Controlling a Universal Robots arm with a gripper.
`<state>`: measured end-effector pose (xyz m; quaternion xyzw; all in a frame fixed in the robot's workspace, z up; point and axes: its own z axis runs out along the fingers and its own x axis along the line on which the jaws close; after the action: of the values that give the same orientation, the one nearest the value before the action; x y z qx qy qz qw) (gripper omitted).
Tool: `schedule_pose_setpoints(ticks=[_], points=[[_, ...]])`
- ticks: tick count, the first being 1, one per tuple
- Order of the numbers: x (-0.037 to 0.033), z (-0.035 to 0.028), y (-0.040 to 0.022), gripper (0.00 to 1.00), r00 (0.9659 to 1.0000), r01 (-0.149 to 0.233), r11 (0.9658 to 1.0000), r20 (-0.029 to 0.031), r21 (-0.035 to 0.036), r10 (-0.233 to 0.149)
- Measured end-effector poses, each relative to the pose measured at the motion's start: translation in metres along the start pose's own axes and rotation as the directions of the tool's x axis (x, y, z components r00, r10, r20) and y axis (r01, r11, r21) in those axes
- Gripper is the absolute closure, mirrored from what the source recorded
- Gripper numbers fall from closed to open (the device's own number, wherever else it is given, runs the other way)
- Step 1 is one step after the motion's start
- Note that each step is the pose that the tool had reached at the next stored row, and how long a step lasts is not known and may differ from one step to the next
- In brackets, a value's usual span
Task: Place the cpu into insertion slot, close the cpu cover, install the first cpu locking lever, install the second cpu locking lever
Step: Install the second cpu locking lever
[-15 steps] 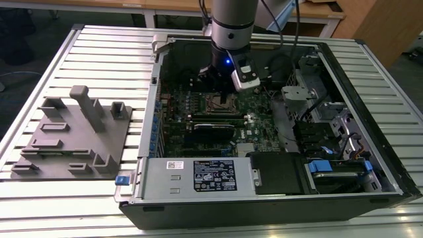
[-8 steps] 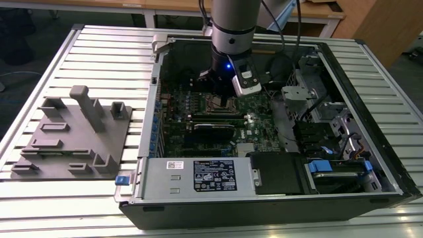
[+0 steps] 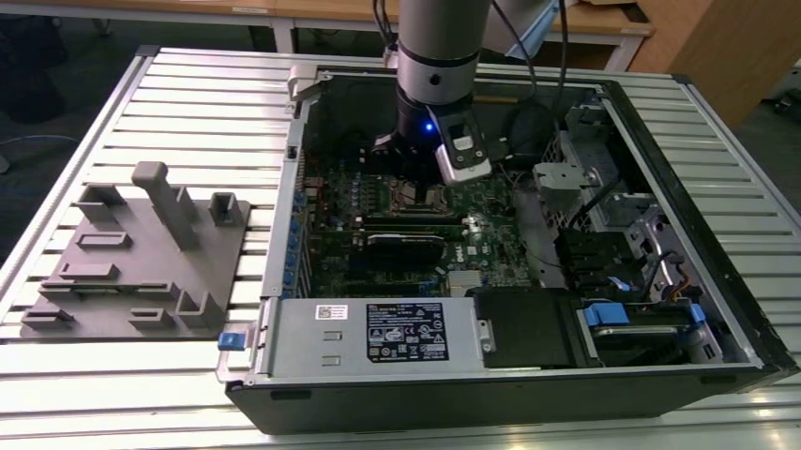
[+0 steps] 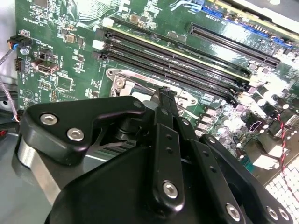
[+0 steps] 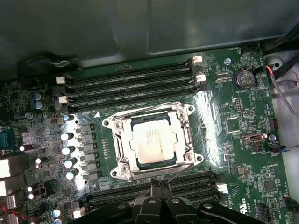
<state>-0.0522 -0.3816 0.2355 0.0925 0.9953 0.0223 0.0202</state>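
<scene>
The cpu (image 5: 152,142) lies flat in the insertion slot (image 5: 189,112), its dull silver top facing up. The cpu cover (image 5: 122,142) rests down around it as a silvery frame. One thin wire lever (image 5: 140,110) runs along the socket's far side. Another wire lever (image 5: 183,171) slants along the near side, ending right at my gripper (image 5: 161,184). The fingers are shut together with nothing seen between them. In the second wrist view the gripper (image 4: 166,94) tips touch the socket's edge. In the exterior view the gripper (image 3: 411,173) stands just over the slot (image 3: 419,197) inside the open computer case.
Long black memory slots (image 5: 131,84) flank the socket on two sides. Capacitors (image 5: 67,149) stand beside it. Case walls (image 3: 291,187), a drive cage with cables (image 3: 588,197) and a metal box (image 3: 375,333) ring the board. A grey fixture plate (image 3: 138,262) lies at the exterior view's left.
</scene>
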Motion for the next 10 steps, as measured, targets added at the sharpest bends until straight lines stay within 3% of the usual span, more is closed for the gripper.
schedule_pose_setpoints(ticks=[6, 9, 10], points=[[0.0005, 0.0000, -0.0002, 0.90, 1.0000, 0.000, 1.0000, -0.0015, 0.0004, 0.000], [0.0005, 0.0001, -0.0002, 0.90, 0.9998, -0.001, 1.0000, -0.0192, 0.0040, 0.001], [0.0006, 0.0001, -0.0002, 0.90, 0.9998, -0.001, 1.0000, -0.0198, 0.0042, 0.001]])
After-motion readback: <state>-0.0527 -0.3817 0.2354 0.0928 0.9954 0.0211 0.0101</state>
